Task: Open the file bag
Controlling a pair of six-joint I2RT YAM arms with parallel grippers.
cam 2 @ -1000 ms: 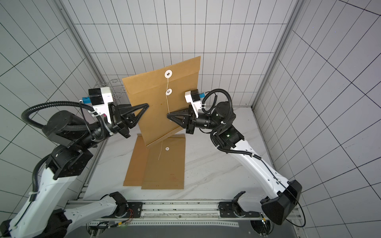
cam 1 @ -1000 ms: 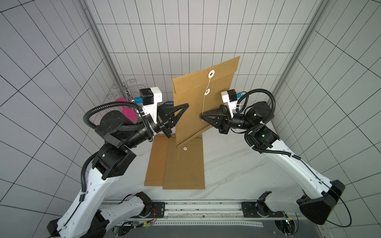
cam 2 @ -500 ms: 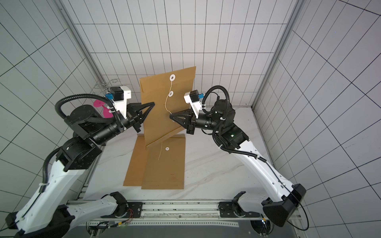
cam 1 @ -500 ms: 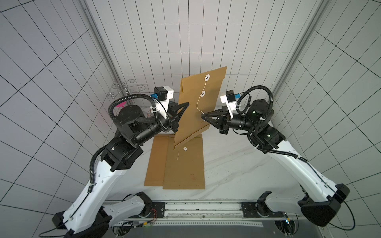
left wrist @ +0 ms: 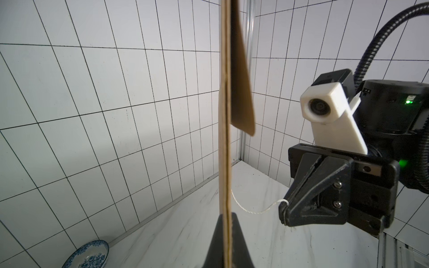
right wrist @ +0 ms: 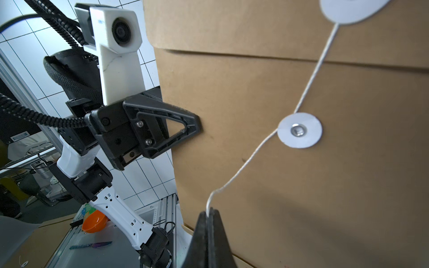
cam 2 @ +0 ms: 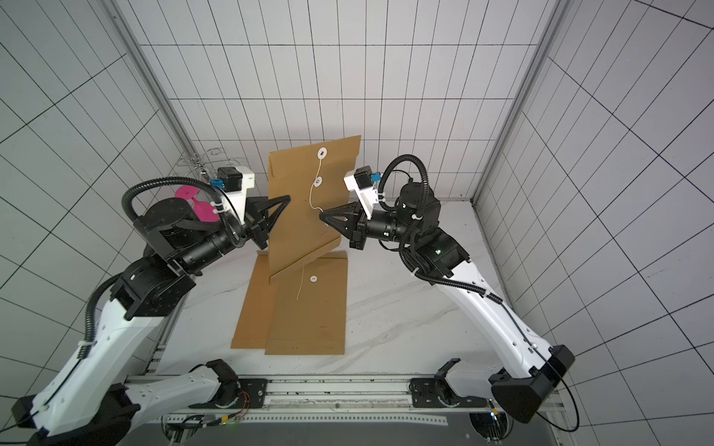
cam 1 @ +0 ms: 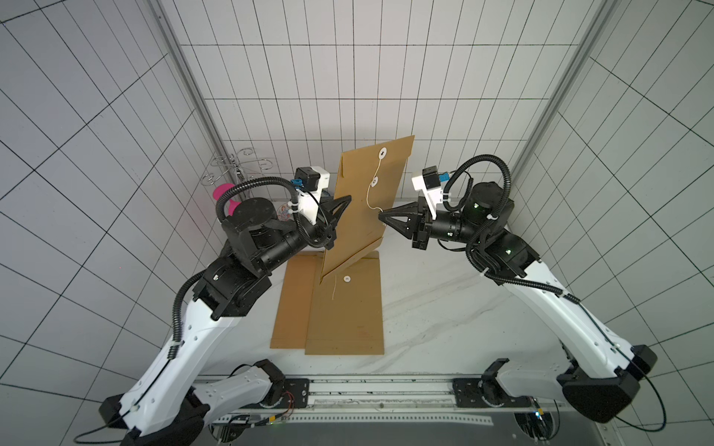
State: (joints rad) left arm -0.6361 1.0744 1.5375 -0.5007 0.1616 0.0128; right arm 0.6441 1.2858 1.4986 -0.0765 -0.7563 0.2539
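A brown file bag [cam 1: 363, 216] [cam 2: 305, 216] stands upright in the air above the table, seen in both top views. My left gripper [cam 1: 347, 199] [cam 2: 288, 197] is shut on its left edge; the left wrist view shows the bag edge-on [left wrist: 225, 139] between the fingertips [left wrist: 225, 215]. My right gripper [cam 1: 380, 213] [cam 2: 321, 213] [right wrist: 210, 212] is shut on the white string [right wrist: 243, 167] just in front of the bag's face. The string runs from the upper white disc [cam 1: 382, 153] past the lower disc [right wrist: 299, 130] to the right jaws, slightly slack [left wrist: 253, 208].
Two more brown file bags [cam 1: 347, 312] [cam 1: 293, 301] lie flat, overlapping, on the marble table [cam 1: 444, 309] under the held one. A wire rack [cam 1: 239, 170] and a pink object [cam 1: 226, 193] sit at the back left. A blue-patterned plate [left wrist: 88, 255] lies near the wall.
The left arm has swung in toward the centre and the held bag has turned, showing a narrower face. The right gripper has stayed nearly in place with the string.
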